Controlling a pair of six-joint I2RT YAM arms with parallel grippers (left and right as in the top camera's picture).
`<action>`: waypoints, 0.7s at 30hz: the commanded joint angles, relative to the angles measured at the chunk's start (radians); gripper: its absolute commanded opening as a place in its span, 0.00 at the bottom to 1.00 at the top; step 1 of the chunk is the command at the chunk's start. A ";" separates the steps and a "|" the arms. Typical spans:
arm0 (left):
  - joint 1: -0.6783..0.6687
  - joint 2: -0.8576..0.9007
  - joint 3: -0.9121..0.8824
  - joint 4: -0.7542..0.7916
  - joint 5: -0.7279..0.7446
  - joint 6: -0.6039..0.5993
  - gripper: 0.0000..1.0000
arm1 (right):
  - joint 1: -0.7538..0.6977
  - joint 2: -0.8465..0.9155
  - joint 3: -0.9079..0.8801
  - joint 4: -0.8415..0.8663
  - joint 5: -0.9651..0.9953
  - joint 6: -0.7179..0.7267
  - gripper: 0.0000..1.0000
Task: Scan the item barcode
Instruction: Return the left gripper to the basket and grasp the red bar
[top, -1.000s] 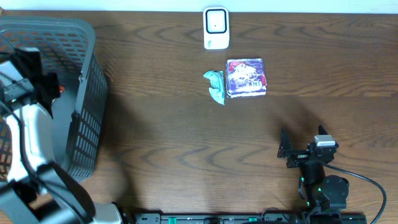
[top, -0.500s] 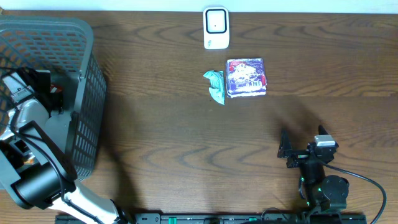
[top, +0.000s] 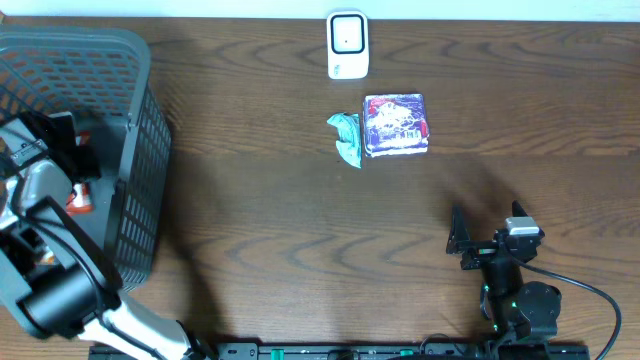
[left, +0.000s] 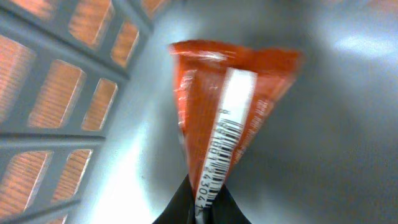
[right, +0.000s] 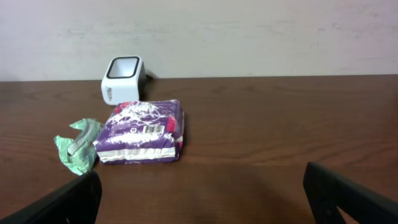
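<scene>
left gripper (left: 205, 210) is down inside the basket (top: 140, 130), pinched tight on the bottom edge of the orange packet (left: 217, 118). its barcode (left: 219, 149) looks like it faces the wrist cam, bit blurry though. right gripper (right: 202, 199) hangs wide open above the table, facing the purple pack (right: 140, 132) and scanner (top: 347, 45).

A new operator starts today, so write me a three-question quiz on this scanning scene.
1. True or false: the left claw is shut on the orange glossy packet inside the grey plastic mesh basket.
2. What lies right beside the purple wrapped packet? A) crumpled green wrapper B) red ceramic mug C) metal spoon
3. Fill in: the right claw stands ___, holding nothing.

Key: 1 true; 2 A; 3 open.
</scene>
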 joint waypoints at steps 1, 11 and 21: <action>0.000 -0.267 0.002 0.050 0.201 -0.184 0.07 | -0.008 -0.005 -0.005 0.001 0.005 0.003 0.99; -0.059 -0.885 0.002 0.182 0.387 -0.468 0.07 | -0.008 -0.005 -0.005 0.001 0.005 0.003 0.99; -0.703 -0.619 0.002 0.281 0.452 -0.762 0.07 | -0.008 -0.005 -0.005 0.001 0.005 0.003 0.99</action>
